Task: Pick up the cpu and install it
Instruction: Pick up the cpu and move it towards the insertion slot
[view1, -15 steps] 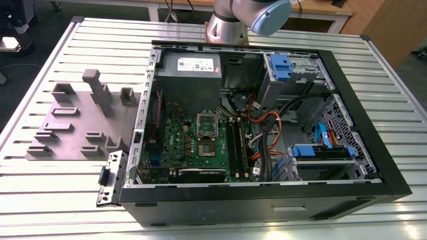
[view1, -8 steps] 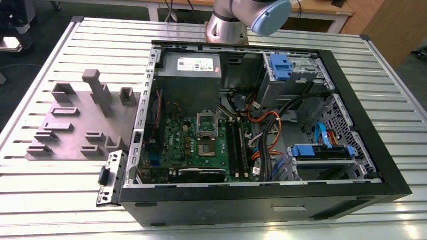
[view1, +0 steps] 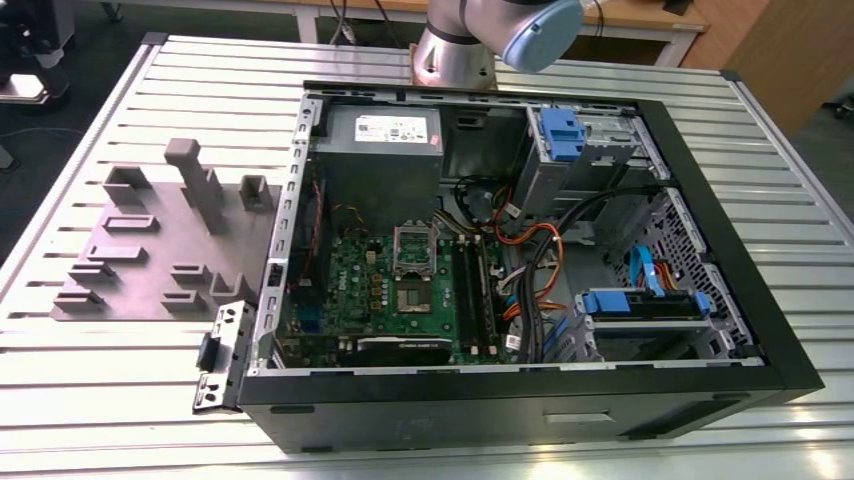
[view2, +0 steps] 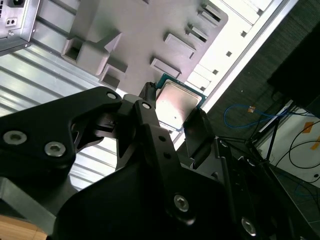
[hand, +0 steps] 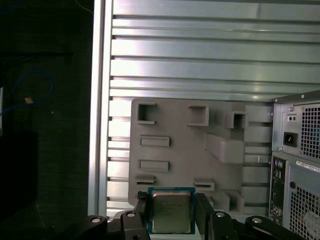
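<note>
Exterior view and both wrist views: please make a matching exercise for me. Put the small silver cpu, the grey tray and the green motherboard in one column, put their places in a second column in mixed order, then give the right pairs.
Things:
1. small square silver-grey cpu
2. grey plastic tray with pockets
3. green motherboard

Places:
A. inside the open black computer case
B. between the fingers of the black gripper
C. flat on the slatted metal table, beside the case

Pairs: 1-B, 2-C, 3-A

Ribbed alu. table (view1: 787, 180) under bright light, wood desk (view1: 627, 18) beyond, dark floor (view1: 34, 160) w/ blue cable (hand: 35, 74) alongside.
</note>
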